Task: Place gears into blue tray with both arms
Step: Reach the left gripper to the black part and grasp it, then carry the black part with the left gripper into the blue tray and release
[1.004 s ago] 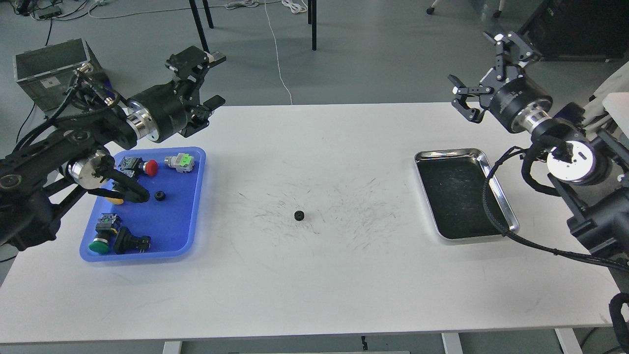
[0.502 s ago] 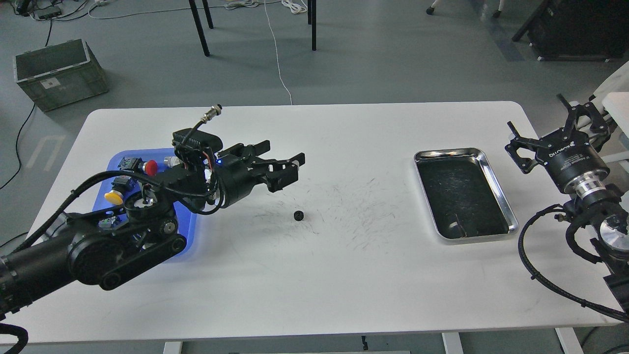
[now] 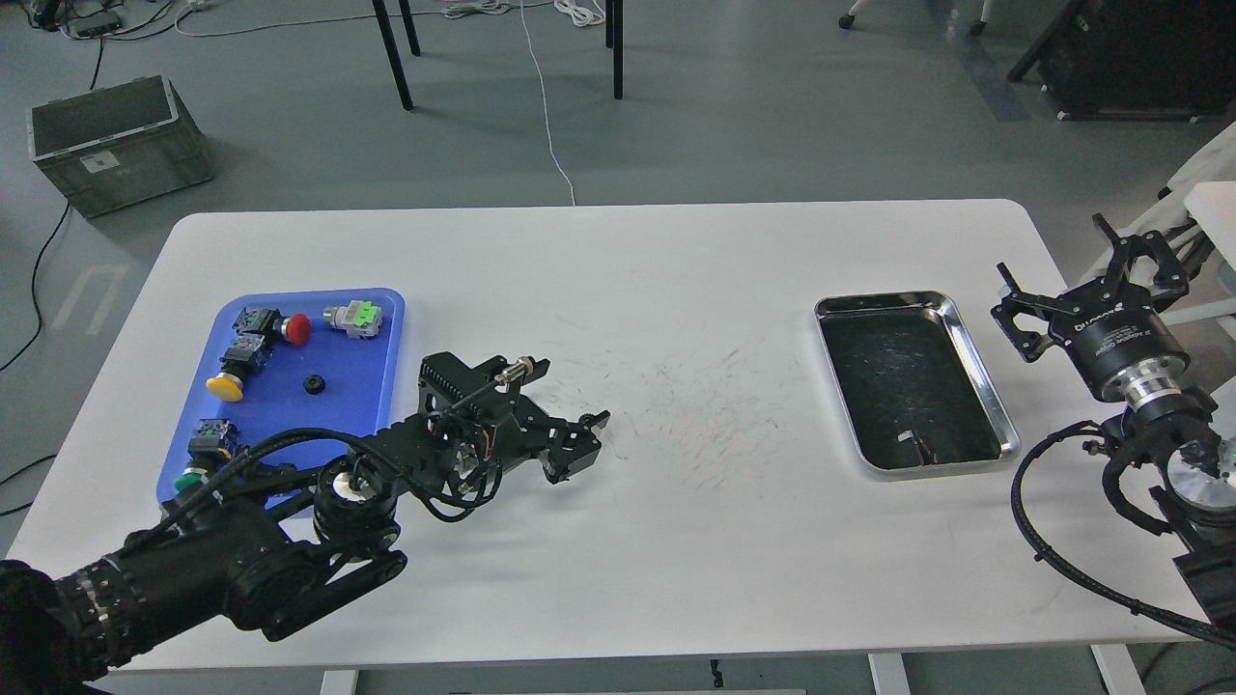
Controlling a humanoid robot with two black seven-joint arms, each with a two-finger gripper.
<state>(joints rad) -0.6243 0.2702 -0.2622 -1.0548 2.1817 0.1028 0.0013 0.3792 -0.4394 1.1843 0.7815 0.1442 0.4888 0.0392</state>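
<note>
The left gripper (image 3: 577, 446) sits low on the table (image 3: 676, 541), right over the loose gear's spot — the gear itself is hidden. Whether its jaws pinch it, I cannot tell; the right gripper (image 3: 1086, 280), spread, hangs far off.

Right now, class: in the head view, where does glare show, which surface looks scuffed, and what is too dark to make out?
Head view: glare rims the shiny steel tray with a black liner; the white table shows grey scuffs mid-top; the left gripper is dark, its fingers indistinct; lighting is even and soft, shadows faint.
</note>
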